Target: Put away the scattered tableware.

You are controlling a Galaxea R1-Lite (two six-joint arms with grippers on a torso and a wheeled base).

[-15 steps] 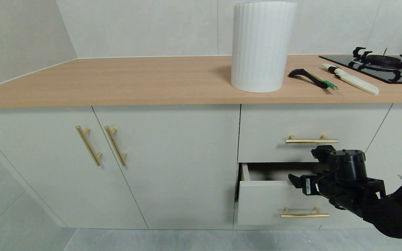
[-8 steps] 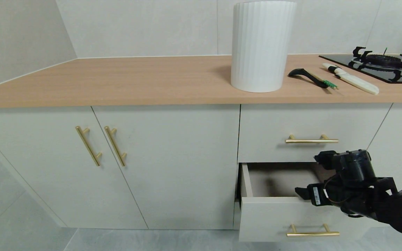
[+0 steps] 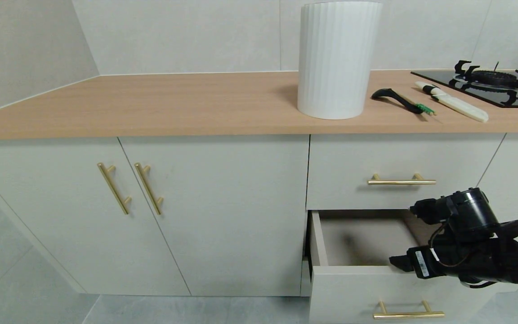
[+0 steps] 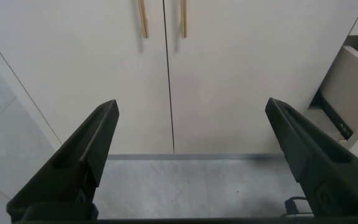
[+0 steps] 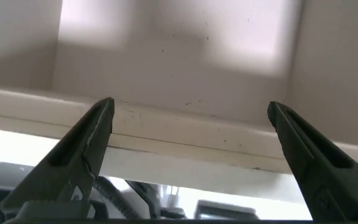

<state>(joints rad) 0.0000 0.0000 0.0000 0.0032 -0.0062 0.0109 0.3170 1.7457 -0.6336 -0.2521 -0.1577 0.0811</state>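
Across the far wall, long wooden worktop (image 3: pixel 173 103) over pale cupboard doors (image 3: pixel 214 211) with brass handles. Right of those doors, shut upper drawer (image 3: pixel 398 157) and, under it, lower drawer (image 3: pixel 353 279) standing open toward the near side. On the worktop above the drawers, tall white ribbed canister (image 3: pixel 335 58); at the far right, black hob (image 3: pixel 493 85). Right gripper (image 3: pixel 403 235) at the open drawer's right end, jaws spread wide, with the drawer front's top edge running across between them. Left gripper (image 4: pixel 191 162) facing the cupboard doors and the floor below, jaws likewise spread. Scattered tableware up on the worktop between canister and hob: pale knife (image 3: pixel 454 107) and, just left of it, black-handled utensil (image 3: pixel 400 101) with a green tip, both well apart from either pair of jaws.
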